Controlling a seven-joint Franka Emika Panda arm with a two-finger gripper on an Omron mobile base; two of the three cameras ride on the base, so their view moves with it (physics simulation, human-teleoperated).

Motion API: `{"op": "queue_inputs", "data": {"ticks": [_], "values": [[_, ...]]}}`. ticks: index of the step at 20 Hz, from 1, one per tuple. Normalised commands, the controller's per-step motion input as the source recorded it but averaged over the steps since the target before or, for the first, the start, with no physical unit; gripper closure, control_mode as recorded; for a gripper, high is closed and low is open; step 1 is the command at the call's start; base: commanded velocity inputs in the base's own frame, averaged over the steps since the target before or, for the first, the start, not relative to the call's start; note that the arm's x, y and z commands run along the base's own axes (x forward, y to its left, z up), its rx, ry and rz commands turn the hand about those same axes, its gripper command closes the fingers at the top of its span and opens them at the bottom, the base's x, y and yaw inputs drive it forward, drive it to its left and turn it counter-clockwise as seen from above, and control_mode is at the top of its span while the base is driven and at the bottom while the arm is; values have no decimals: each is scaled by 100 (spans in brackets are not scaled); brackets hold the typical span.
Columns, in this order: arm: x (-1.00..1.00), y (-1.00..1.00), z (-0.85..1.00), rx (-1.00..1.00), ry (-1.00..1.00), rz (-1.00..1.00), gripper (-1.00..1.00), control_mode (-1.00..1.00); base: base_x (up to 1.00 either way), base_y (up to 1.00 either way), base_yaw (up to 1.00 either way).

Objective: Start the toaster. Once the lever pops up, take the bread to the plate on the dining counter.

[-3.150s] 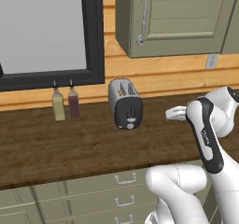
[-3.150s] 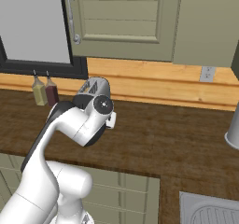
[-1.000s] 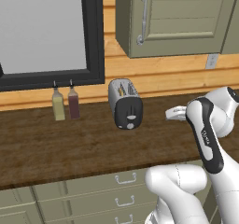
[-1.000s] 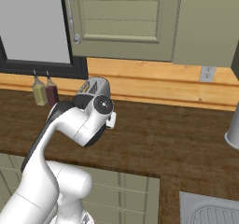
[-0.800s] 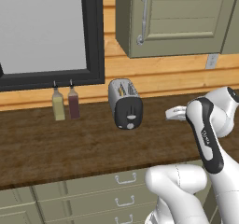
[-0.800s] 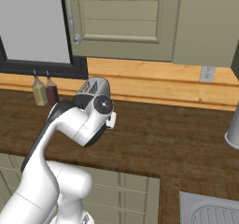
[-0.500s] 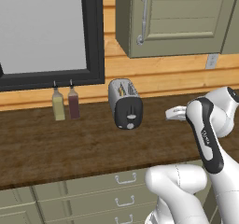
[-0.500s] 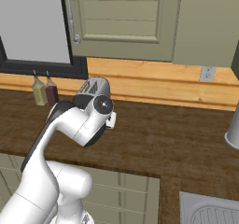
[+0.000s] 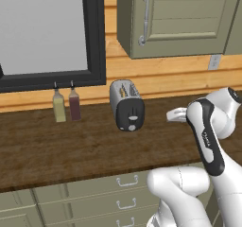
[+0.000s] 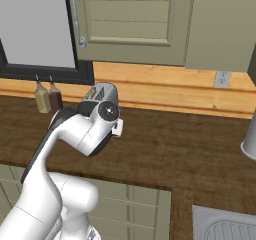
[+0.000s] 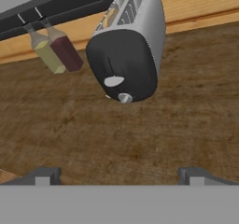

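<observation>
Dark wooden worktop [image 9: 56, 150] below a light plank wall, with the toaster [image 9: 126, 105] standing near its far edge. The claw [image 11: 119, 175], fingers spread wide and holding nothing, hangs to the toaster's right and nearer, well apart from it. The hand view shows the black front panel with its white dial [image 11: 114, 81] and bread [image 11: 111, 17] in a slot; the left base view shows two bottles [image 9: 65, 105] left of the toaster.

Two slim bottles, one yellowish [image 9: 58, 107] and one dark red [image 9: 74, 105], are set side by side on the dark wooden worktop [image 9: 56, 145], below a black-framed window [image 9: 47, 32] and beside a grey-green wall cabinet [image 9: 179, 18].
</observation>
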Motion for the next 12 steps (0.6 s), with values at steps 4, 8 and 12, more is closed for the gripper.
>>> {"op": "queue_inputs", "data": {"ticks": [4, 8, 12], "values": [[12, 47, 1, -21, 0, 0, -100, -100, 0, 0, 0], [5, 58, 10, -30, 0, 0, -100, -100, 0, 0, 0], [5, 52, 21, -31, -1, -1, -100, -100, 0, 0, 0]]}}
